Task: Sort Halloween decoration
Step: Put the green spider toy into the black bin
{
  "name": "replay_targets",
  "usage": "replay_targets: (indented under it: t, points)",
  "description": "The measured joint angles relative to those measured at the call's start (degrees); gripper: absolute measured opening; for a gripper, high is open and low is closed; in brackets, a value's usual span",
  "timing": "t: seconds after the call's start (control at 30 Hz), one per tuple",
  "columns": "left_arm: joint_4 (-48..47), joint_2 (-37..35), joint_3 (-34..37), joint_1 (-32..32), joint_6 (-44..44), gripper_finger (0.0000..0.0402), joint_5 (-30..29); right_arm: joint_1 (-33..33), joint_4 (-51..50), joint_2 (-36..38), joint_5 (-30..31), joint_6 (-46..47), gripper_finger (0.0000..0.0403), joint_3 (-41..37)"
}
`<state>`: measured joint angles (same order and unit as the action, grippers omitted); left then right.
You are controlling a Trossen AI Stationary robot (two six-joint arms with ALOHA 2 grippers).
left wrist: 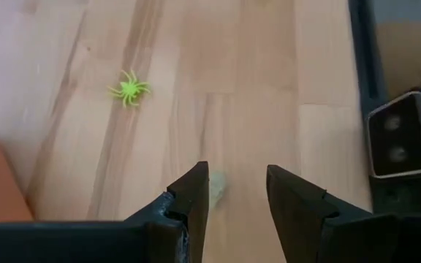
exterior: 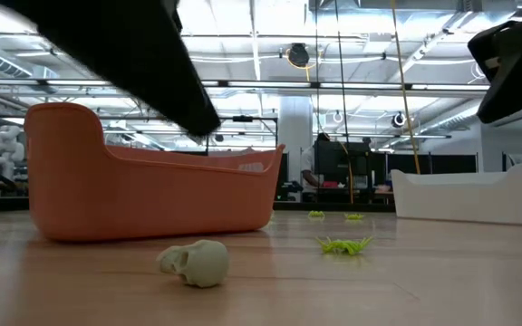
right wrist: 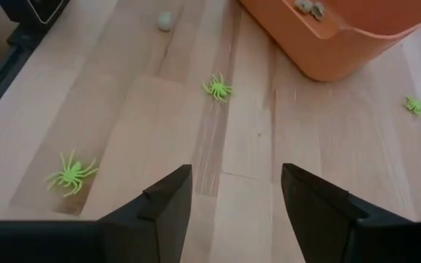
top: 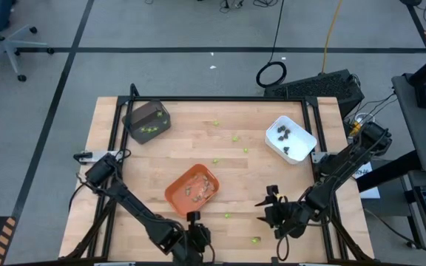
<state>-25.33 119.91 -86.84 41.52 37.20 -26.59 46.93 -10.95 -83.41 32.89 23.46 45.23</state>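
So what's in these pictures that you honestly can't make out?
- Orange tray, low view: its own wall hides the contents.
- Dark grey tray, high view: green specks inside, too small to tell their shape.
- White tray, high view: dark pieces inside, too small to identify.
- Pale piece, left wrist view: partly behind the left gripper's finger, blurred.
- Right gripper, low view: cut off by the edge.

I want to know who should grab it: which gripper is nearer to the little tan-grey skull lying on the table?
Left. The left gripper hangs open right over the skull, which shows beside its fingers. The right gripper waits open farther off, across the table from it.
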Motion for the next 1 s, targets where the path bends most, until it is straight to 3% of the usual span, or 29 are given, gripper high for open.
replay_targets:
  t: [1.0]
  points:
    - [0.9, 5.9, 0.0, -0.9, 1.3, 0.0137, -0.8, 0.0, 0.0, 0.0, 0.0, -0.6, 0.0194, 0.0]
